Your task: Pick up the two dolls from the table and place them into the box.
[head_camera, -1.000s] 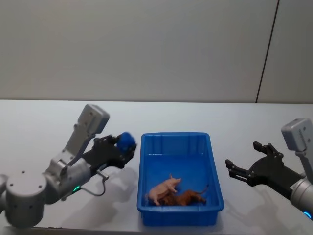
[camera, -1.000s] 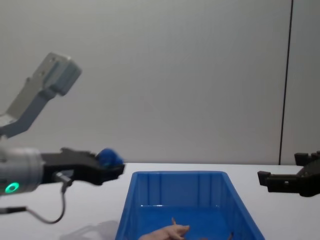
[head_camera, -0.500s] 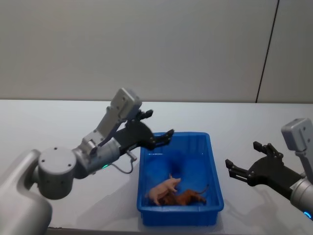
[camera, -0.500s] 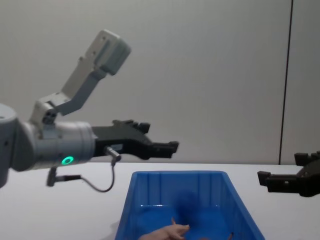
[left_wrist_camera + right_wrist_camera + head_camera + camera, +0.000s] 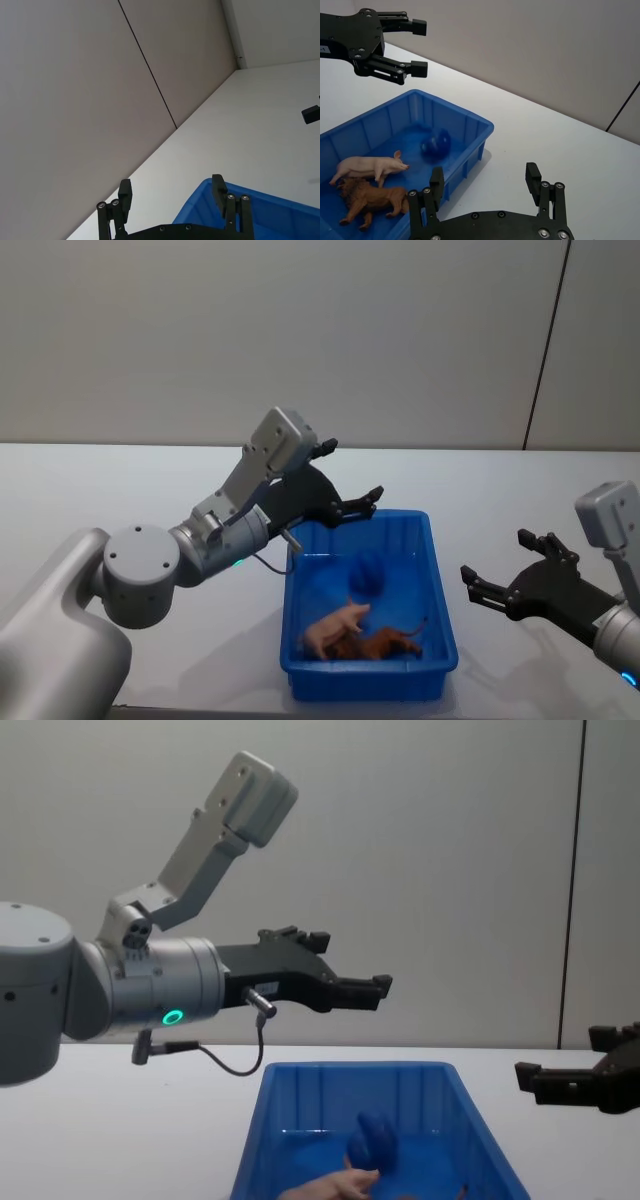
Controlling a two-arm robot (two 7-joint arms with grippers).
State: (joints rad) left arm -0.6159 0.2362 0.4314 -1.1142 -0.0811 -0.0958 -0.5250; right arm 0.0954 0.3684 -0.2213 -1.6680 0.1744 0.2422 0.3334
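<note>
The blue box (image 5: 441, 612) stands on the table in front of me. Inside it lie a pale pink doll (image 5: 336, 625), a brown lion doll (image 5: 382, 644) and a rounded blue doll (image 5: 367, 573), the blue one nearer the far wall. From the right wrist view the blue doll (image 5: 436, 145), pink doll (image 5: 367, 166) and lion (image 5: 370, 198) all sit on the box floor. My left gripper (image 5: 351, 472) hangs open and holding nothing above the box's far left corner (image 5: 355, 965). My right gripper (image 5: 495, 558) is open to the right of the box, holding nothing.
The white table (image 5: 100, 500) runs wide on both sides of the box and ends at a grey wall behind. A cable loops from the left wrist (image 5: 225, 1060) above the table near the box's left wall.
My left gripper carried the blue doll rightward over the box, opened and let it go. The blue doll now lies inside the box. My right arm has not moved.
</note>
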